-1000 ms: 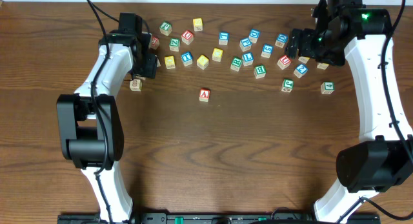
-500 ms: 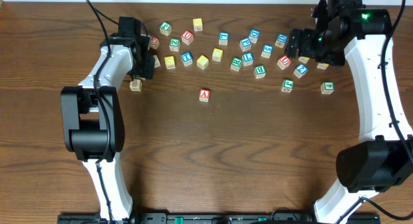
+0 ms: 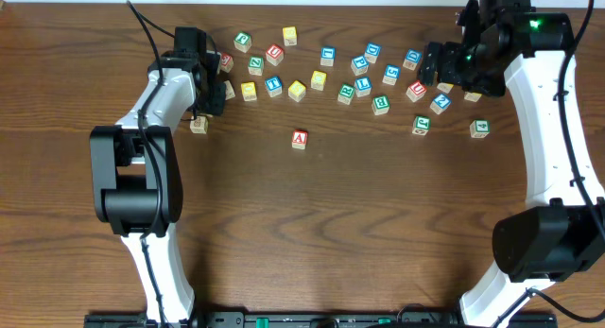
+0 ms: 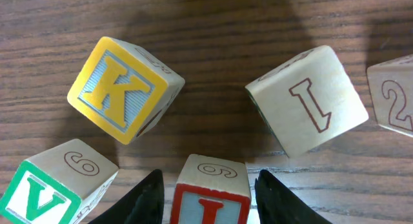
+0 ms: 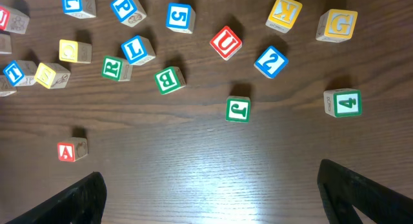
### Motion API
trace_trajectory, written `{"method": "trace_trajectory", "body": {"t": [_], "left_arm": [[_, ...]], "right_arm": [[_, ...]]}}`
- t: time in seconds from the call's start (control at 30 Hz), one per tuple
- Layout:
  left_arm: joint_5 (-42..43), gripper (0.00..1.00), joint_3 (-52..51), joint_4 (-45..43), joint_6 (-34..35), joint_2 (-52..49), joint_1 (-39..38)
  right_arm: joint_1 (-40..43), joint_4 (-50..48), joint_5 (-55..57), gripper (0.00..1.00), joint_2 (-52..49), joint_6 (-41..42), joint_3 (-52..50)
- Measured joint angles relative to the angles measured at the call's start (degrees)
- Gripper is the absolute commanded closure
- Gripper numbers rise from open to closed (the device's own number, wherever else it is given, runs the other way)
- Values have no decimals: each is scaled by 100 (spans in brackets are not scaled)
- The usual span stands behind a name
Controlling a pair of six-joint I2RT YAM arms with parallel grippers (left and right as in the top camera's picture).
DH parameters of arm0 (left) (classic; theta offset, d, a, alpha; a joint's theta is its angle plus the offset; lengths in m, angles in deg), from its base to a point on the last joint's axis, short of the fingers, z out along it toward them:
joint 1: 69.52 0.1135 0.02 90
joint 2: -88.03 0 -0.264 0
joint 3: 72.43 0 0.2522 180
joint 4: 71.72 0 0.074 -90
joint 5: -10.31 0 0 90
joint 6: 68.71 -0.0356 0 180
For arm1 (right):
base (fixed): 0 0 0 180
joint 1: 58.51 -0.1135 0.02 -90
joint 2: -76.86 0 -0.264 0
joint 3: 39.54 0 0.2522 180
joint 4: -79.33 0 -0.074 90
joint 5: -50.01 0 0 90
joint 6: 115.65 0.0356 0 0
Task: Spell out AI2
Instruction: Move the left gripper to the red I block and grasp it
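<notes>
A red A block (image 3: 300,138) stands alone below the row of blocks; it also shows in the right wrist view (image 5: 71,150). A red-framed I block (image 4: 210,195) sits on the table between the fingers of my left gripper (image 4: 210,204), with a small gap on each side; the gripper is closing. In the overhead view my left gripper (image 3: 214,88) is at the left end of the row and hides that block. A blue 2 block (image 3: 440,102) lies at the right, also seen by the right wrist (image 5: 271,61). My right gripper (image 5: 210,198) is open, empty and high above the table.
Several letter and number blocks are scattered along the back of the table (image 3: 312,233). Close to my left fingers are a yellow K block (image 4: 122,88), a green V block (image 4: 45,195) and a plain block with an outlined I (image 4: 310,111). A green 4 block (image 5: 343,102) lies at the right.
The left arm's lower links have shifted slightly; its gripper stays over the same blocks. The right arm and the blocks have not moved.
</notes>
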Motion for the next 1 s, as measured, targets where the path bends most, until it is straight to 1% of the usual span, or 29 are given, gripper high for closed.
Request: {"method": "trace_trajectory", "body": {"t": [0.07,0.23,0.53,0.73,0.87,0.97,1.0], "left_arm": [[4,66,0,-20,-4,0,0],[37,74,0,-33,13,0,0],[42,75,0,-35,50,2,0],[42,75,-22,37,203,125,0],[42,75,-22,96,483,610,-20],[39,75,-22,247,743,1106,-85],[42,75,-22,343,914,1399,-216]], "right_arm": [[0,0,0,1,0,0,0],[0,0,-2,1,0,0,0],[0,0,-2,1,0,0,0],[0,0,0,1,0,0,0],[0,0,-2,1,0,-2,0],[0,0,0,1,0,0,0],[0,0,0,1,0,0,0]]}}
